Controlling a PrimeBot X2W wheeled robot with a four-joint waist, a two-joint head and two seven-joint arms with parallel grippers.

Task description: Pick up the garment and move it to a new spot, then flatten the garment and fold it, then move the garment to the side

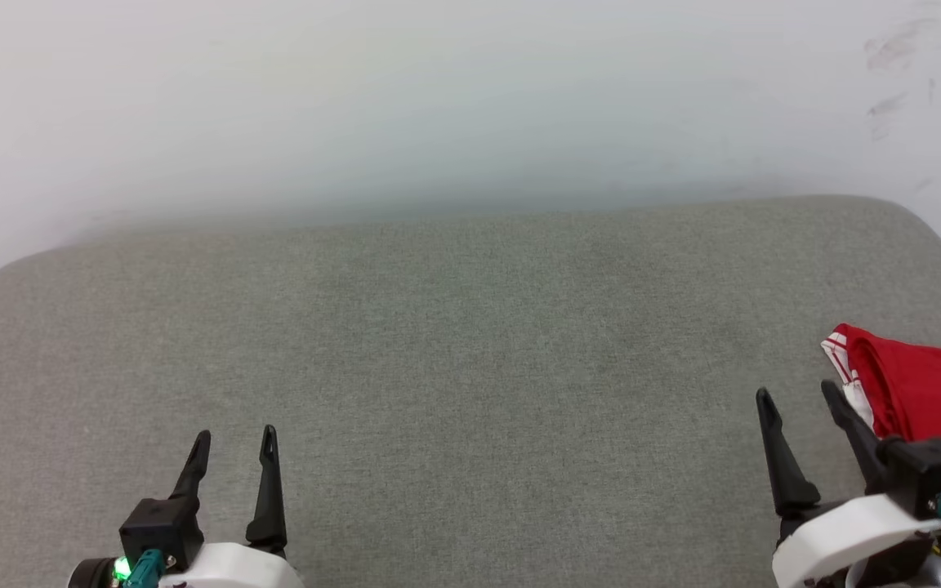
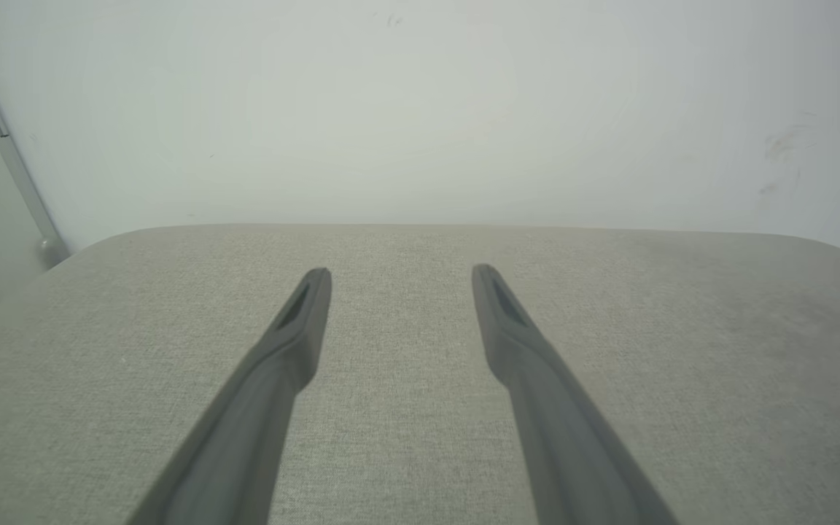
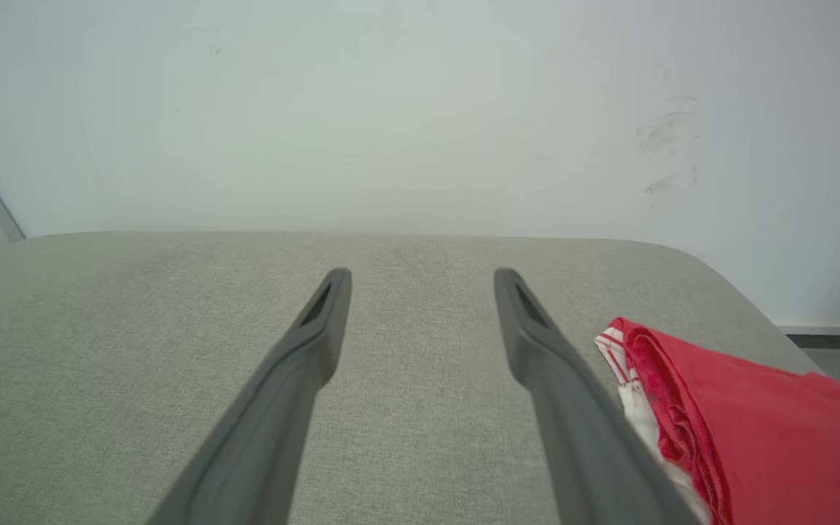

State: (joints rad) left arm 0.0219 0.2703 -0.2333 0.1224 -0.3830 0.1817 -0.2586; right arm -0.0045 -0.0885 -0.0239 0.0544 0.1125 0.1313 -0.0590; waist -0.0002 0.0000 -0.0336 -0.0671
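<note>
One pale wall (image 1: 470, 98) is rising behind the far edge of the cushion, and it is carrying one cluster of dark scuff marks (image 1: 887, 53) above the cushion's far right corner.

One grey fabric cushion (image 1: 470, 343) with rounded corners is serving as the work surface and as the reference for all positions below.

One garment (image 1: 928, 392) is lying folded on the cushion at its right edge, toward the near side. It is showing red cloth with a white panel edged in thin red stripes, and that panel is facing the cushion's centre.

Two grippers are hovering over the near edge of the cushion. The left gripper (image 1: 235, 434) is sitting over the near left part, well apart from the garment, with its jaws spread and gripping nothing. The right gripper (image 1: 796, 392) is sitting over the near right part, with its jaws likewise spread and empty.

Four dark fingers are pointing toward the cushion's far edge, two per gripper. The right gripper's outer finger (image 3: 573, 394) is standing just beside the garment's white panel; whether it is touching the cloth cannot be told.
</note>
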